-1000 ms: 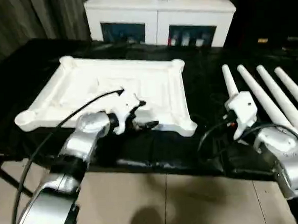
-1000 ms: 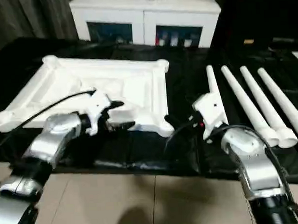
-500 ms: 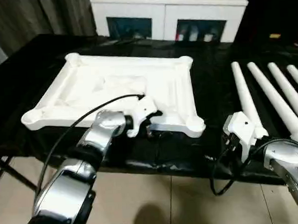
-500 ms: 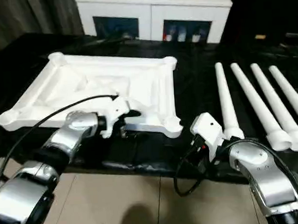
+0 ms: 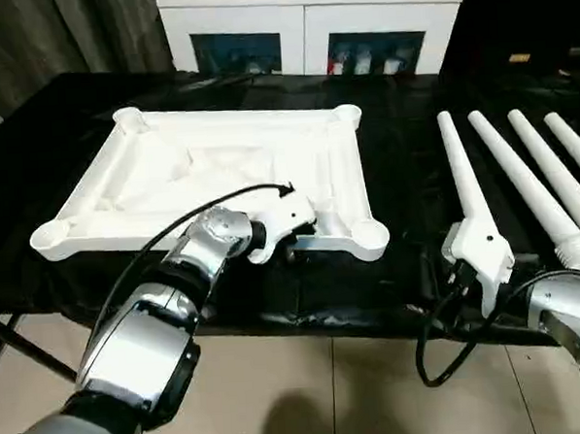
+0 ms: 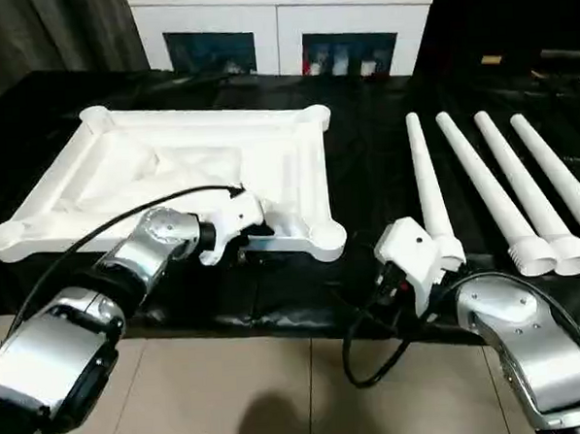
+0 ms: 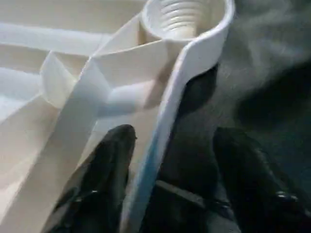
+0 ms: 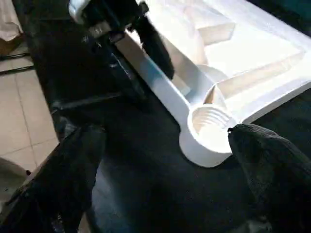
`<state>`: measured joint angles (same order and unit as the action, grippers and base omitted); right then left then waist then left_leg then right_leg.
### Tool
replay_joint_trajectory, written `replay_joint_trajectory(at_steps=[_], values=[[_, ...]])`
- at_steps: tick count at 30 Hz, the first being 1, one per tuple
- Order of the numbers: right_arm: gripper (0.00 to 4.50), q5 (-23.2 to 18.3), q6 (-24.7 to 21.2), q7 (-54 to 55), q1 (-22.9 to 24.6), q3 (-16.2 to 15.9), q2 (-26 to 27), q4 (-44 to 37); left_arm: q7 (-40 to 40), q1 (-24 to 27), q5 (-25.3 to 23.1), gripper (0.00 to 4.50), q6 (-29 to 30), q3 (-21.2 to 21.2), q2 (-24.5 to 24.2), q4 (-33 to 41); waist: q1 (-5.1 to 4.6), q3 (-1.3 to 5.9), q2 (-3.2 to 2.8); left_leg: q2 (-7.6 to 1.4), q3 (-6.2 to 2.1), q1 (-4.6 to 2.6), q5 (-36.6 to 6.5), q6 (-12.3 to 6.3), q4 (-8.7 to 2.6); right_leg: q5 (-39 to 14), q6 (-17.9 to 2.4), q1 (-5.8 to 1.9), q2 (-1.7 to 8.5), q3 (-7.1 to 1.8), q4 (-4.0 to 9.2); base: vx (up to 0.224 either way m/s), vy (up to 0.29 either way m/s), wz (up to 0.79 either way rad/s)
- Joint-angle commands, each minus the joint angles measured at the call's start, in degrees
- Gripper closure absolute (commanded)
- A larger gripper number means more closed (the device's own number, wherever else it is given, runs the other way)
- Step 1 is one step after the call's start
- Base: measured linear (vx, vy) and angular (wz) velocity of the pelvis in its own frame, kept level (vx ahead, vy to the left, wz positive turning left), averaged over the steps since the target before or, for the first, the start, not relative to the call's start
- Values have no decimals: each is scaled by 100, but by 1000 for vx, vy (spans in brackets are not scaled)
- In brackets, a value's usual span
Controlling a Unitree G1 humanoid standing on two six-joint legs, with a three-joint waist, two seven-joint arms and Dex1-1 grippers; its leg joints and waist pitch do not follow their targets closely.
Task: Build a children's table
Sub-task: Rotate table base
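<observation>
A: Tabletop (image 5: 219, 167) lies underside up on the black table (image 5: 33, 133), toward its left half, ribs and corner sockets facing up. Four legs (image 5: 522, 181) lie side by side near the table's right edge, none fitted.

B: Left claw (image 7: 163, 179)?

A: It straddles the tabletop's near rim (image 7: 165, 121), close to the near-right socket (image 7: 182, 17). One finger (image 7: 104, 165) inside the rim, the other outside, rim between them. A second ago it hung wide over the tabletop; it has since dropped to the near rim and narrowed. Can't tell if the pads press the rim yet, so call it partly closed around it, not a sure pinch.

B: Right claw (image 8: 165, 160)?

A: Spread wide, nothing in it. It has pulled back toward the table's near edge, just beside the nearest leg's thick end (image 6: 446, 253), touching nothing.

B: Meaning?

A: Looks like the left is bracing the tabletop so a leg can be screwed in. Right still has to grab a leg.
</observation>
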<state>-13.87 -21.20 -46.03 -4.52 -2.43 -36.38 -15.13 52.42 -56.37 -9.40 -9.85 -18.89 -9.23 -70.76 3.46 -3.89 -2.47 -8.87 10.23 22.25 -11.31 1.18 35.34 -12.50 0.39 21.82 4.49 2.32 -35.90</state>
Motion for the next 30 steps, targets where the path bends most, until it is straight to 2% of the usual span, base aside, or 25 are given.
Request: replay_joint_trajectory(at_steps=[1, 5, 7, 10, 12, 14, 16, 17, 22, 24, 27, 30], values=[[0, -58, -110, 99, -64, 109, 16, -176, -360, -141, -139, 184, 67, -5, 40, -107, -3, 348, 40, -473, -229, -122, -1012, -538, -474, 120, -1777, -251, 508, -258, 437, 0, 0, 0], [0, -36, -122, 112, -58, 94, 12, -209, -740, -217, -232, 210, 148, 18, 59, -224, -18, 356, 65, -471, -219, -118, -901, -648, -458, 403, -1850, -255, 503, -255, 421, 0, 0, 0], [0, -32, -124, 115, -56, 91, 7, -216, -782, -229, -242, 236, 161, 28, 61, -241, -13, 347, 59, -469, -216, -115, -870, -682, -460, 391, -1844, -254, 511, -254, 429, 0, 0, 0], [0, -7, -109, 128, -75, 76, 7, -190, -830, -253, -311, 247, 150, -3, 49, -251, -9, 334, 75, -478, -217, -118, -975, -651, -478, 151, -1826, -249, 520, -255, 453, 0, 0, 0], [0, 42, -76, 175, -142, 31, 26, -139, -874, -267, -390, 281, 117, -26, 32, -258, -15, 312, 74, -486, -221, -133, -1197, -540, -508, -211, -1780, -232, 515, -262, 485, 0, 0, 0], [0, 41, -100, 215, -178, 22, 65, -135, -955, -270, -433, 287, 81, -57, 21, -256, -17, 312, 90, -488, -219, -133, -1233, -489, -515, -283, -1755, -229, 516, -271, 496, 0, 0, 0], [0, 50, -94, 230, -182, 14, 79, -135, -1051, -272, -456, 299, 61, -48, 24, -262, -13, 314, 79, -487, -220, -134, -1241, -468, -515, -281, -1748, -225, 520, -274, 496, 0, 0, 0], [0, 53, -92, 241, -188, 7, 93, -133, -1179, -278, -486, 311, 16, -45, 20, -262, -23, 322, 104, -482, -221, -120, -1187, -479, -512, -227, -1731, -235, 525, -274, 486, 0, 0, 0], [0, 99, -48, 278, -184, -30, 108, -110, -1497, -311, -615, 321, -114, -43, -1, -240, -68, 352, 117, -473, -230, -84, -847, -627, -480, 252, -1756, -263, 523, -256, 436, 0, 0, 0], [0, 125, -30, 310, -191, -52, 111, -91, -1601, -322, -698, 321, -159, -76, -18, -232, -95, 374, 116, -469, -221, -87, -611, -783, -459, 685, -1837, -268, 518, -244, 403, 0, 0, 0], [0, 156, -12, 323, -195, -69, 127, -74, -1726, -343, -774, 321, -211, -83, -40, -234, -93, 390, 125, -462, -210, -84, -446, -929, -433, 949, -1876, -278, 520, -234, 382, 0, 0, 0], [0, 192, -3, 322, -214, -87, 147, -49, -1713, -364, -760, 321, -266, -33, -50, -235, -81, 382, 121, -470, -208, -92, -450, -970, -435, 878, -1898, -269, 522, -228, 385, 0, 0, 0]])
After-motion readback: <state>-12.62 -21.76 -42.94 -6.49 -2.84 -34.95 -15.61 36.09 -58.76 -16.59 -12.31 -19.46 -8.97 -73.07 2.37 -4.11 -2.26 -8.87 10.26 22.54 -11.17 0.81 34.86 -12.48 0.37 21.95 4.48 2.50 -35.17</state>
